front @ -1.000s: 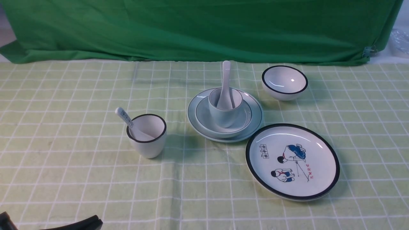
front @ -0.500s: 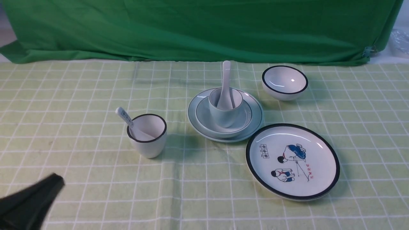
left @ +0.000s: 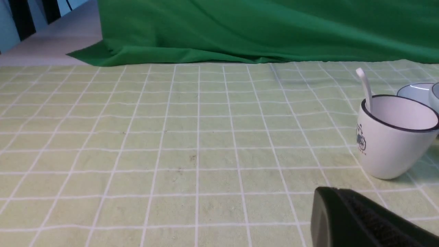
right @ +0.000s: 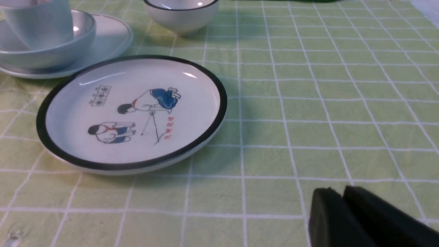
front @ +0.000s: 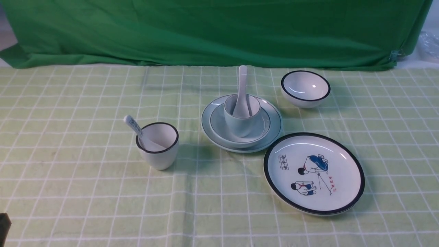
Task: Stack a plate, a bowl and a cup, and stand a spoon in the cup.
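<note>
So the plate (front: 274, 127) sits well ahead of both claws, with the bowl (front: 262, 125) on it, the cup (front: 240, 121) in the bowl and the spoon (front: 242, 90) standing in the cup. The right gripper (right: 343, 199) looks pressed together, holding nothing. The left gripper (left: 346, 216) shows one finger only, so can't tell.

A table (front: 85, 192) covered by a light green checked cloth, with four items resting directly on it.

Near the centre sits a pale blue plate (front: 274, 132). Beside it toward the right front lies a black-rimmed cartoon plate (front: 313, 173). A black-rimmed white bowl (front: 305, 89) stands farther back, and a black-rimmed white cup (front: 158, 145) stands to the left.
</note>
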